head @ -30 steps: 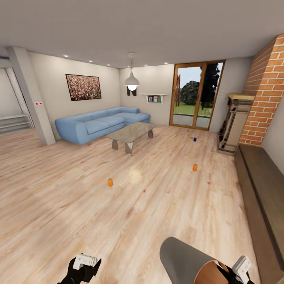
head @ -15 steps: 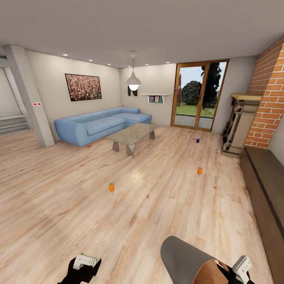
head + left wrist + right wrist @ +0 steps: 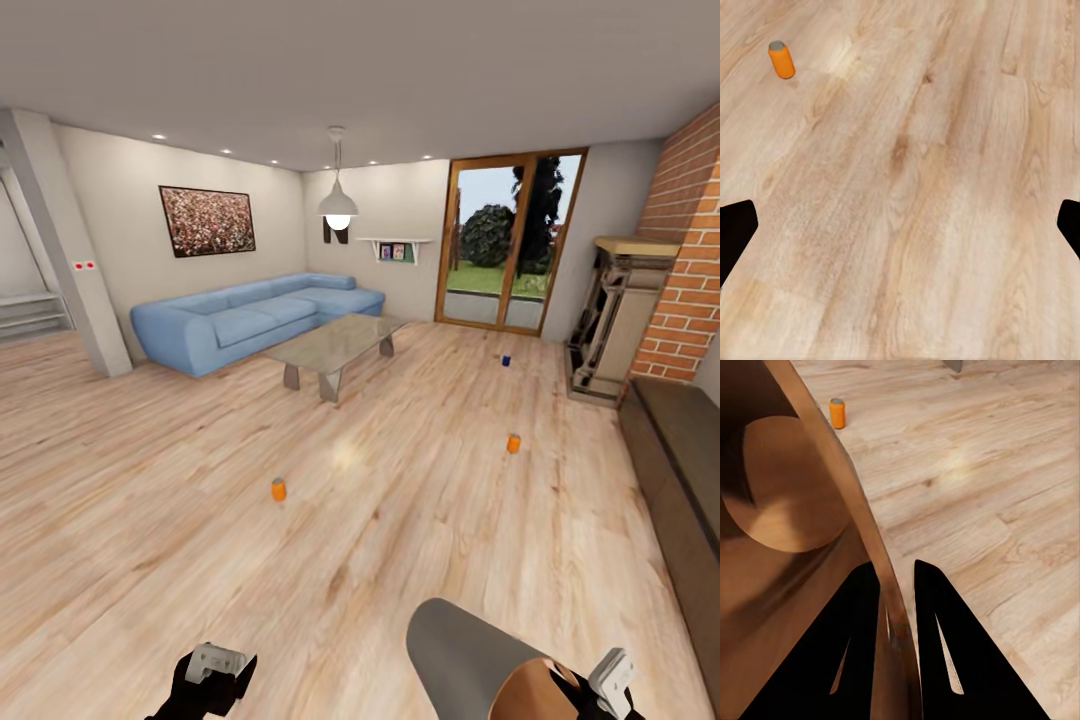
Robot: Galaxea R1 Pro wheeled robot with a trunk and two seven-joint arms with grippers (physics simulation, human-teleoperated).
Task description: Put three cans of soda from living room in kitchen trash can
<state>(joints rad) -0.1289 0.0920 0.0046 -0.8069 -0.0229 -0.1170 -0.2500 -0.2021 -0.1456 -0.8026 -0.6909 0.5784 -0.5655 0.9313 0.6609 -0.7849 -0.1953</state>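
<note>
meanwhile the robot stands on the light wood floor (image 3: pixel 180 480) of the living room, with the blue sofa (image 3: pixel 250 318) and the glass coffee table (image 3: pixel 332 345) in the upper left-centre of the head view. three soda cans stand on the floor, well apart from one another: an orange can (image 3: pixel 279 489) just left of centre, a second orange can (image 3: pixel 513 443) right of centre, and a dark blue can (image 3: pixel 506 360) farther back near the glass doors (image 3: pixel 508 240). the brick fireplace (image 3: pixel 685 270) and a long dark cabinet (image 3: pixel 680 450) run down the right edge.

at the bottom right of the head view the right gripper (image 3: pixel 894 585) holds the trash can (image 3: pixel 470 665), tipped on its side. in the right wrist view its two dark fingers are pinched on the bin's rim, one inside against the coppery wall and one outside.

the left gripper (image 3: pixel 212 672) sits at the bottom left of the head view, holding nothing. its fingers (image 3: pixel 735 229) show spread wide at the edges of the left wrist view.
</note>
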